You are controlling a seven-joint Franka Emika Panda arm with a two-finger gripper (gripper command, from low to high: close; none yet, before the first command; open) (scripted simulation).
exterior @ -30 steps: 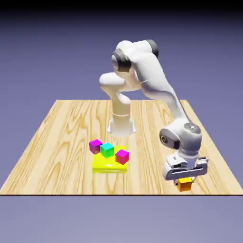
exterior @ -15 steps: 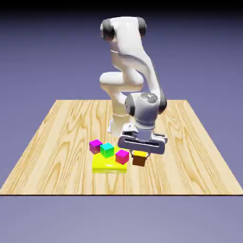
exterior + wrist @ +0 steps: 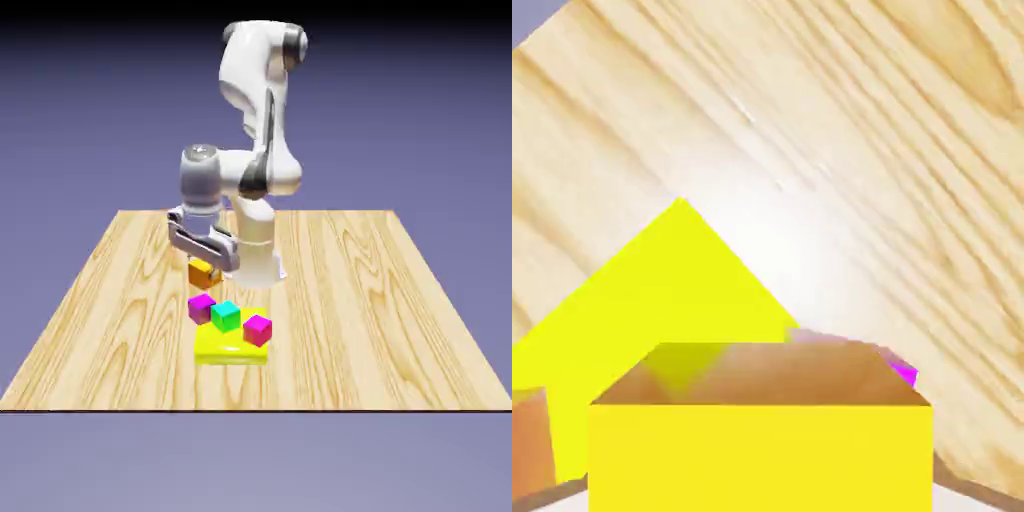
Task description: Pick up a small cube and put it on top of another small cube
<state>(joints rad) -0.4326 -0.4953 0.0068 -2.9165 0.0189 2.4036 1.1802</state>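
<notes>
Fingers [image 3: 204, 262] clamped on small cube [image 3: 203, 272], held aloft left of frame centre, just above magenta cube [image 3: 201, 307] on yellow slab [image 3: 230, 350]. Risk: off-centre release, orange cube tipping off onto tabletop [image 3: 400, 300]; descent may nudge teal cube [image 3: 226, 316].

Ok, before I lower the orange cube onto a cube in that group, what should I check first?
1. Orange cube held in the gripper: ok.
2. Cube lifted clear of the table: ok.
3. Magenta cube below sits on the yellow block, top free: ok.
4. Orange cube centred over that magenta cube: cannot tell; the hand view shows only a magenta sliver.
5. Teal cube close beside it: not ok, tight clearance.
</notes>
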